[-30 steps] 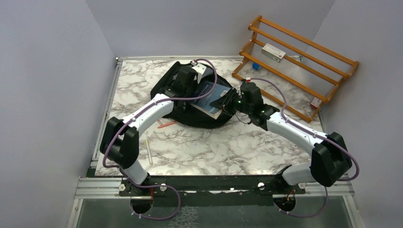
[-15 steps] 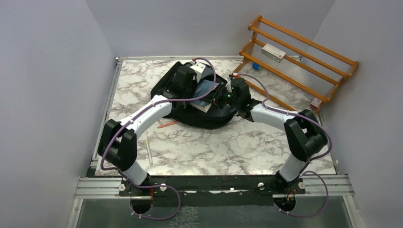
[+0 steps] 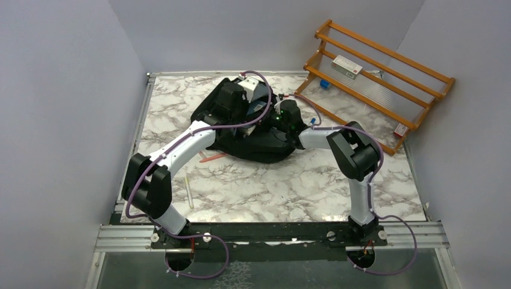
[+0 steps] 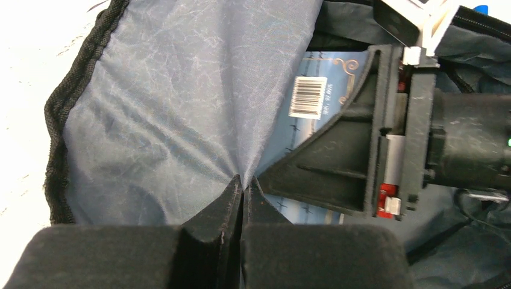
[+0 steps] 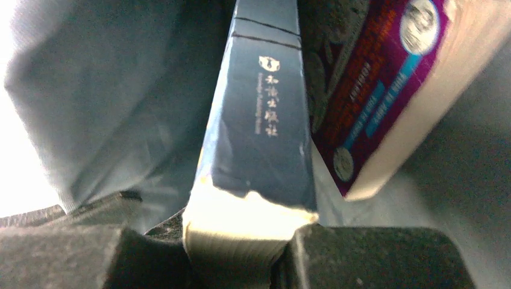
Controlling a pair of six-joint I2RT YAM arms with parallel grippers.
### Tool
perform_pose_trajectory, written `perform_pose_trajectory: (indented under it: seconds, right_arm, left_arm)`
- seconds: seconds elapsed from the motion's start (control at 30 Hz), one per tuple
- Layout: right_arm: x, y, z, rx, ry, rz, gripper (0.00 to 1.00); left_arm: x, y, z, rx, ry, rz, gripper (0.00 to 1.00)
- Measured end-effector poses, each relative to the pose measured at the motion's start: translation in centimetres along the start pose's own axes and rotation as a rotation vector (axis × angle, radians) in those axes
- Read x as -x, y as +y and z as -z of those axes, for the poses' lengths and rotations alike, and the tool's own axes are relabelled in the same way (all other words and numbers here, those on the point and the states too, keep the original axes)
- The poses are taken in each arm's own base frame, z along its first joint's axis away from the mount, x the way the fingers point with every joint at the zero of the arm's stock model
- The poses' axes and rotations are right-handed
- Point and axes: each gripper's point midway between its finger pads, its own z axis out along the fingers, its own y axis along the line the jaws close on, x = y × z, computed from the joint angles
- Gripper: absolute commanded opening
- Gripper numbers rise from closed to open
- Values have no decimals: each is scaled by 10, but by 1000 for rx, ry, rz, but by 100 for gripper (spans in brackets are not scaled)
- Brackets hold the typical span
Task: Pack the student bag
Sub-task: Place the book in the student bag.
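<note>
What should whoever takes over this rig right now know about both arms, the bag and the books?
The left gripper is shut on the grey lining, holding the student bag open.
The right gripper is shut on the blue book, deep in the bag's opening.
Done: a purple book is already inside, beside the blue one.
Left: release the blue book and withdraw. An orange pen and a white pen lie on the table near the bag, probably next. The bag is not yet closed.
</note>
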Motion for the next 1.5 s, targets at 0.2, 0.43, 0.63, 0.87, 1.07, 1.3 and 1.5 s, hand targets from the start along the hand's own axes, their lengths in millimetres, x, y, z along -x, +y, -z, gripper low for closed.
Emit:
perform_pose_trajectory:
  seconds: [0.2,0.43,0.63,0.87,1.07,1.3,1.5]
  right_arm:
    - [8,17,-22,43,-27,25,1]
    - [5,5,-49,21,-39,40,1]
    - [12,5,-72,4,-44,77,8]
    - [18,-1,-83,-73,-46,106,24]
    - [19,-7,-83,-101,-55,131,43]
    - [21,-19,-81,-148,-56,168,55]
    - [24,-30,-76,-206,-57,223,61]
  left_arm:
    - [3,-1,0,-18,-11,14,0]
    - [4,1,0,-21,-16,27,0]
    - [5,1,0,-20,-22,29,0]
    - [5,5,-1,-10,-21,33,0]
    - [5,5,-1,-9,-21,34,0]
    - [5,8,-1,-4,-19,43,0]
    - [4,14,-1,8,-17,66,0]
